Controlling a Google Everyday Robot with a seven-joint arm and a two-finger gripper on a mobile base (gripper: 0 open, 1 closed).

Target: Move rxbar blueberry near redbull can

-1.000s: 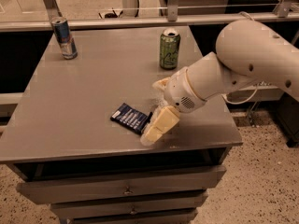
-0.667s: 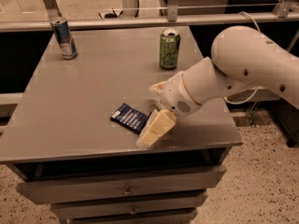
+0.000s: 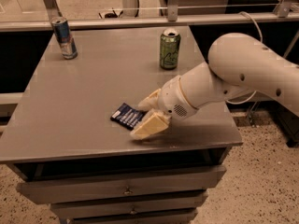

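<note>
The rxbar blueberry (image 3: 125, 115) is a flat dark navy wrapper lying on the grey table (image 3: 93, 87), near the front edge. My gripper (image 3: 138, 119) is low over the bar's right end, with its cream fingers (image 3: 150, 124) spread, one on each side of that end. The fingers are open, and the bar still lies flat on the table. The redbull can (image 3: 64, 38) stands upright at the table's far left corner, well away from the bar and the gripper.
A wider green can (image 3: 169, 49) stands upright at the back, right of centre, just behind my white arm (image 3: 243, 73). The table's front edge is close below the gripper. Drawers sit under the tabletop. A rail runs behind the table.
My gripper has moved a little to the left and lower, so its fingers now straddle the bar's right end. The bar and both cans have not moved.
</note>
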